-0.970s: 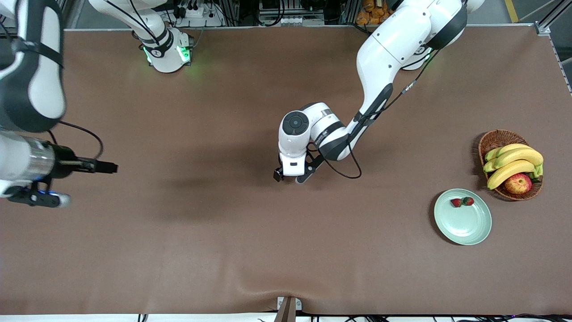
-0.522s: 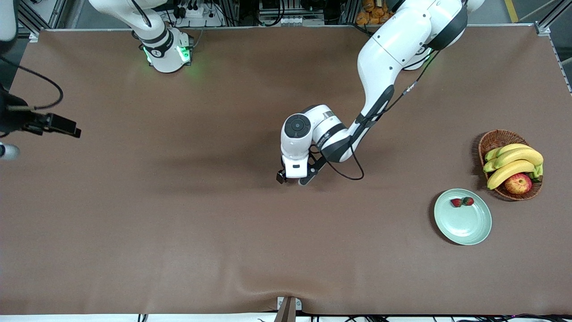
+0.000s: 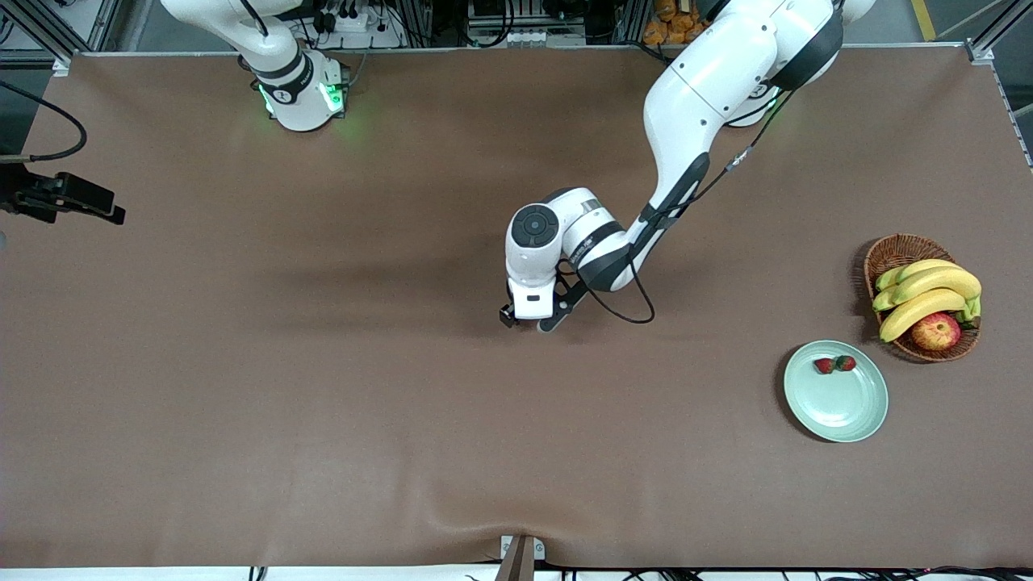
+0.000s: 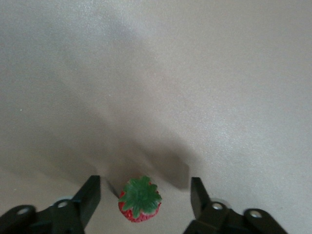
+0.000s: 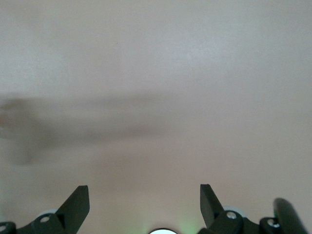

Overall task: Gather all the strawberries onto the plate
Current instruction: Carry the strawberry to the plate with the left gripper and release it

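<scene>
The left gripper (image 4: 141,197) is down low over the middle of the desk (image 3: 323,403), and its fingers (image 4: 87,195) stand apart with a gap on each side of what sits between them. That is the third strawberry (image 4: 140,199): it lies on the desk squarely in the middle of the opening, touching neither finger as far as I can see, its green cap turned up toward the wrist and the red body tucked under it. So the berry's long axis runs roughly up and down, along the gripper's approach, and the fingers flank its short width. To my eye a straight squeeze is all the grasp needs, with no sideways correction. From the front the berry itself is hidden beneath the left gripper (image 3: 526,321).

Well apart from there, toward the left arm's end of the desk and nearer the front camera, sits the plate (image 3: 839,407). Two strawberries (image 3: 834,365) already lie in it, just beside each other near its rim. Close by is the basket (image 3: 896,250) with bananas (image 3: 928,294) and an apple (image 3: 936,331).

The right gripper (image 5: 144,204) waits at the right arm's end of the desk, fingers wide apart over bare desk.
</scene>
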`<action>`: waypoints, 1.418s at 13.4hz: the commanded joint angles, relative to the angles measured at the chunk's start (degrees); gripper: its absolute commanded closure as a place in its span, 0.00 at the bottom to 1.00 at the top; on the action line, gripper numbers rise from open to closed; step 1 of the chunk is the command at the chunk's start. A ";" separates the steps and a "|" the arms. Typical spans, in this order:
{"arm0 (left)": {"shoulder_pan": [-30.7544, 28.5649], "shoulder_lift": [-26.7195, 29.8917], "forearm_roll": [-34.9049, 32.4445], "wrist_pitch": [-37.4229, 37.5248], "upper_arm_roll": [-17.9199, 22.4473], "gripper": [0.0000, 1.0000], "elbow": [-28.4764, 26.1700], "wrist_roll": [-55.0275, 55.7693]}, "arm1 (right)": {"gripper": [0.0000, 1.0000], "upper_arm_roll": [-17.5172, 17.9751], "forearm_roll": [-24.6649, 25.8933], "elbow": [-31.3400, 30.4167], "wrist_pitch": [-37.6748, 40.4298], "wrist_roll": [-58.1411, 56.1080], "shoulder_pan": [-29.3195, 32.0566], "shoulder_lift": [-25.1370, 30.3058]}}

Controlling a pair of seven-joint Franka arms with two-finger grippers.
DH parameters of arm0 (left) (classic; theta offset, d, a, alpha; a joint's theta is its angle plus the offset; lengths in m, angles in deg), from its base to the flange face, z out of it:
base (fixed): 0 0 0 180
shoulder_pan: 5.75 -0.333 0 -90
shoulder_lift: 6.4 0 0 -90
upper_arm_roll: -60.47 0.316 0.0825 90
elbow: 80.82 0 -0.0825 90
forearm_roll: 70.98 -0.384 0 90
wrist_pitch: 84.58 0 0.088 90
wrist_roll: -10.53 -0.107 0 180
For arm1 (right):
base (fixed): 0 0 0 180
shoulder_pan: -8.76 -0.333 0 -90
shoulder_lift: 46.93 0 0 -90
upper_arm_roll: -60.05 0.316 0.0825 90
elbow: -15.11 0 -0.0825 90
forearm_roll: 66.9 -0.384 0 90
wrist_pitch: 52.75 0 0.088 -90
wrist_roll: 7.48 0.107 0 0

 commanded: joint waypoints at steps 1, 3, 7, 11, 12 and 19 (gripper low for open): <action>0.47 0.19 -1.08 0.96 0.21 0.29 -0.13 0.97 | 0.00 0.49 0.87 -1.44 -0.66 -0.53 -0.19 1.01; 0.47 0.28 -1.08 0.96 0.21 0.35 -0.39 0.97 | 0.00 0.58 0.87 -1.44 -0.66 -0.45 -1.06 0.83; 0.64 0.46 -0.99 1.05 0.13 0.47 -0.40 0.97 | 0.00 3.64 0.43 -1.62 -0.57 -0.45 3.05 0.92; 0.99 0.72 -0.82 2.98 -0.05 0.73 -0.22 1.06 | 0.00 12.61 0.52 -1.62 -0.66 -0.44 11.58 0.92; 0.99 0.81 -0.82 3.07 -0.05 0.85 -0.22 0.98 | 0.00 12.62 0.52 -1.62 -0.66 -0.53 11.59 0.92; -12.59 6.51 -1.17 8.60 0.30 1.00 0.48 -5.77 | 0.00 12.27 0.79 -5.13 -1.45 0.17 11.33 3.20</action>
